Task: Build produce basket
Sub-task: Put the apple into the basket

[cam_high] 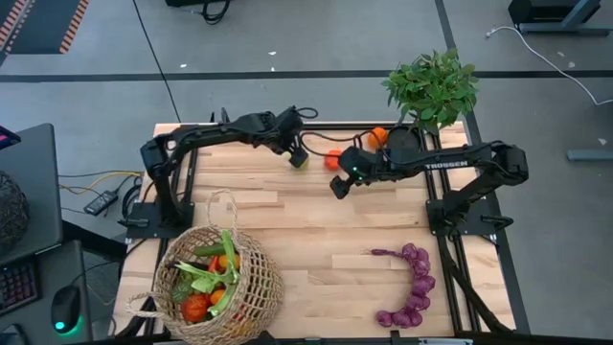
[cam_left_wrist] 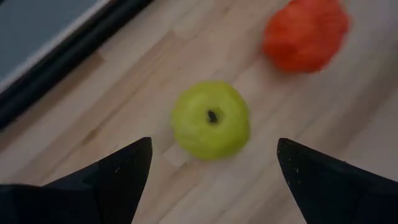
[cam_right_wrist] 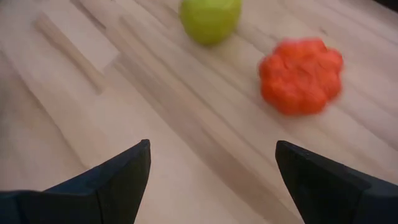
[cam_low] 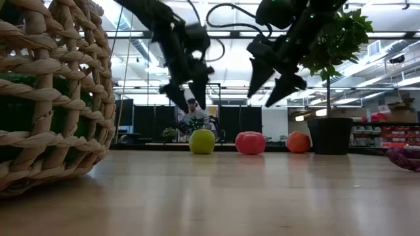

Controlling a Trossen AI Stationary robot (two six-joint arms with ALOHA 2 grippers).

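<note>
High view: the basket (cam_high: 222, 284) sits at the table's (cam_high: 316, 230) near left corner, upright so its mouth faces up, its thin loop handle (cam_high: 222, 199) arching out toward the far edge. Inside lie a leek (cam_high: 228, 247), green pieces and a red tomato (cam_high: 195, 308). A string of purple onions (cam_high: 410, 287) curves along the near right part of the table, its long axis running from the near edge toward the middle, well apart from the basket.

Near the far edge three pieces sit in a row running left to right: a green apple (cam_high: 301, 161), a ribbed red tomato (cam_high: 332, 159) and an orange (cam_high: 379, 136). The left gripper (cam_high: 295, 153) hangs just above the apple; in the left wrist view its fingers (cam_left_wrist: 121, 171) are spread wide with the apple (cam_left_wrist: 210, 119) between them, stem dimple facing up, not touched. The right gripper (cam_high: 339, 184) hovers just on the near side of the ribbed tomato, fingers (cam_right_wrist: 121, 174) also spread, holding nothing; bare wood lies under it.

A potted plant (cam_high: 433, 86) stands at the far right corner. The table's middle, between the far row, the basket and the onions, is open wood. In the low view a person (cam_low: 193, 113) shows far off in the room behind.
</note>
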